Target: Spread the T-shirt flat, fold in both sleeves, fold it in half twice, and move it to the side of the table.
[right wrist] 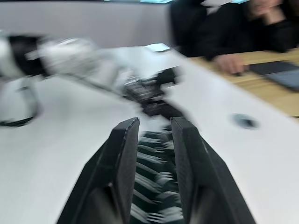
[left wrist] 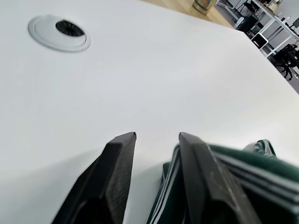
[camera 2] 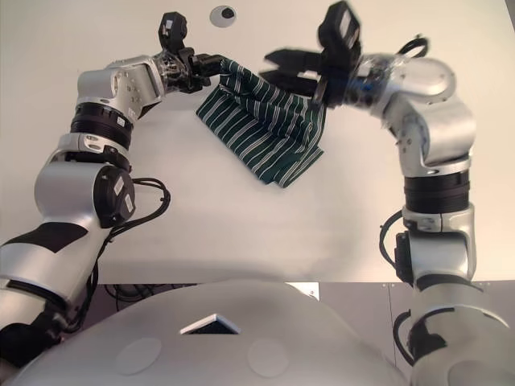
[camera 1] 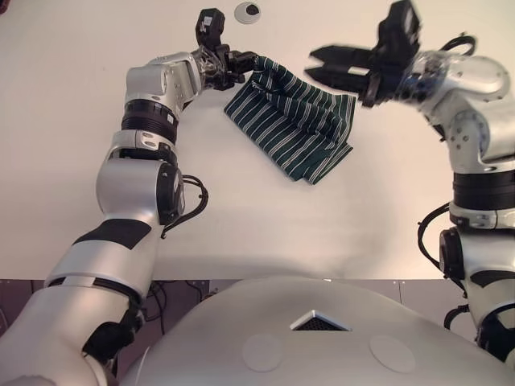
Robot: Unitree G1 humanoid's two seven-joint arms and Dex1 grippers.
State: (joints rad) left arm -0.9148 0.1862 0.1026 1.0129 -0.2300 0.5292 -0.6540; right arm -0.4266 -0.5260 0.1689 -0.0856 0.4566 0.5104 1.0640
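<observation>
**Folded T-shirt on the bench, both tools spread at its far edge**

The T-shirt (camera 1: 294,125), dark green with thin white stripes, lies folded into a compact, roughly rectangular bundle on the white bench (camera 1: 322,233). It sits toward the far middle of the surface and is turned at an angle, with one corner pointing toward the robot. Its far left corner is bunched and raised a little off the bench.

The left tool (camera 1: 245,66) is at that raised corner. Its two fingers (left wrist: 117,163) are parted, with bare bench showing between their tips. The green cloth lies against the outer side of one finger and reaches a little way into the gap lower down. The pictures do not settle whether the cloth is clamped.

The right tool (camera 1: 315,66) hangs above the far right part of the T-shirt, pointing toward the left tool. Its fingers are about half open and hold nothing. In the right wrist view the striped cloth shows through the gap between them.

A round grey cable port (camera 1: 247,12) is set into the bench just beyond the left tool.
</observation>
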